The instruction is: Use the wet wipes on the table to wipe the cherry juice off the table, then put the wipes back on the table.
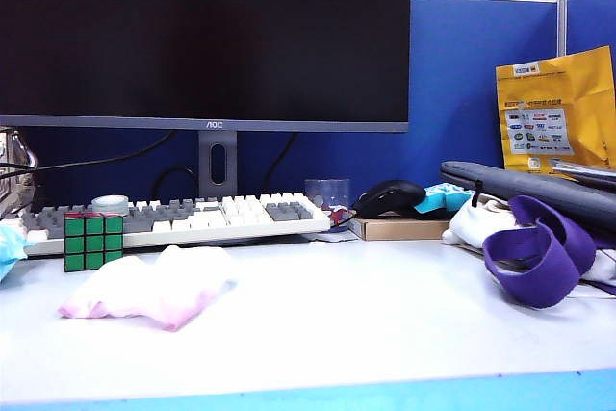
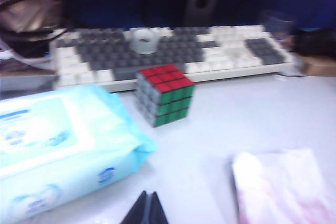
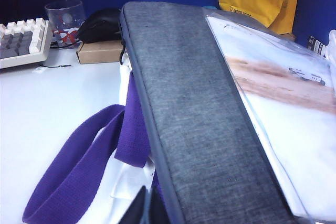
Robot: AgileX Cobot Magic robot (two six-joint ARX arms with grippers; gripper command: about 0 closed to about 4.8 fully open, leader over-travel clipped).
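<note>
The table (image 1: 385, 324) showed no cherry juice; the stained wet wipes (image 1: 149, 294) lay before the cube (image 1: 93, 242). The left gripper (image 2: 146, 209), beside the wipes, and the right gripper (image 3: 143, 208), far off over a grey sleeve (image 3: 194, 119), were clenched, empty. The task looked finished.

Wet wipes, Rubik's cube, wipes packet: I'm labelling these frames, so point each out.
wet wipes (image 1: 154, 293), exterior view, middle of the crumpled sheet.
Rubik's cube (image 2: 165, 95), left wrist view, front corner.
wipes packet (image 2: 58, 145), left wrist view, top face.

Low front exterior view across table (image 1: 385, 324); wrist views close above, sharing keyboard (image 1: 192, 217).
</note>
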